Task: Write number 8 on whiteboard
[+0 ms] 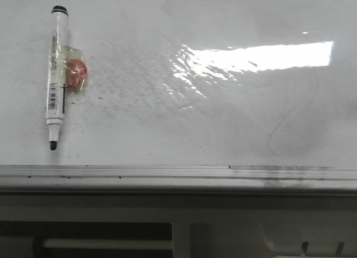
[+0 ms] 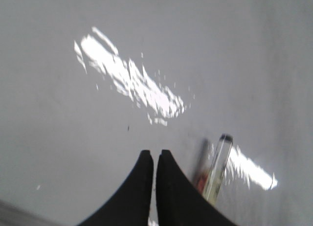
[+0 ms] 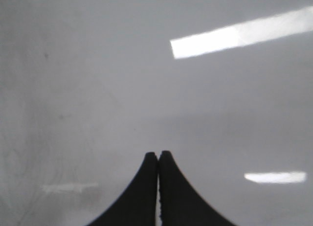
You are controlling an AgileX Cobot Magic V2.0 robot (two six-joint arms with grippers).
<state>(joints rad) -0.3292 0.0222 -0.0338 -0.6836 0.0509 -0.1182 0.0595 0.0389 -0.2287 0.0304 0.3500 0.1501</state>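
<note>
The whiteboard fills the front view, glossy white with grey smudges and glare. No black number 8 shows on it, only faint erased curves. A white marker with a black cap and bare black tip lies on the board at the left, with an orange piece taped to its side. Neither gripper shows in the front view. My left gripper is shut and empty above the board, with the marker just beside its fingers. My right gripper is shut and empty over bare board.
A silver metal rail edges the board's near side. Below it is the robot's white base. A bright ceiling-light reflection lies on the board at the right.
</note>
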